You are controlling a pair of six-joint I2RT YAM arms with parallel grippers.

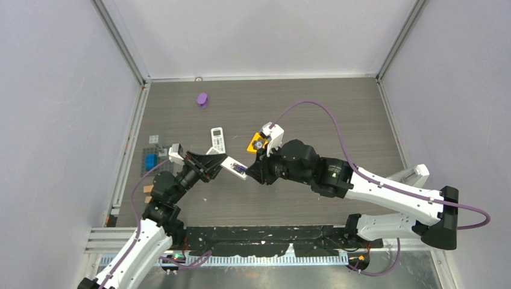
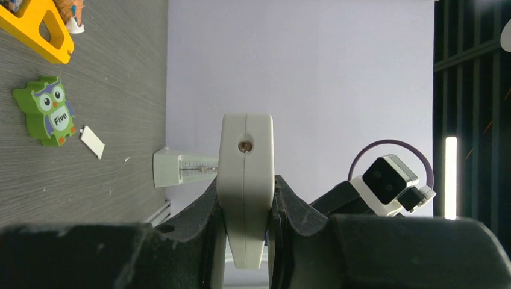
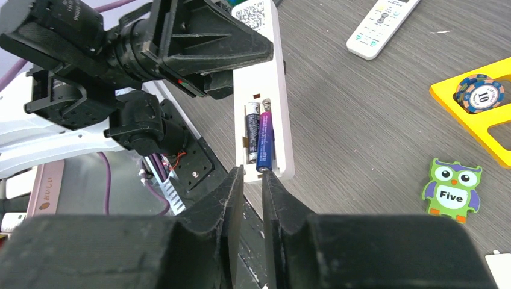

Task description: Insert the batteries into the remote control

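Both grippers met over the middle of the table. Left gripper was clamped tight on a white remote, held off the table with its back side up and the battery bay open. In the bay, a dark battery and a purple battery lay side by side, touching. Right gripper sat just at the end of the purple battery, fingers nearly together with a slim gap and nothing seen between them. Could not tell if a fingertip touched the battery.

A second remote lay flat on the table, just far of the held one. A yellow tray with a poker chip sat to its right, and a green owl block lay near the tray.
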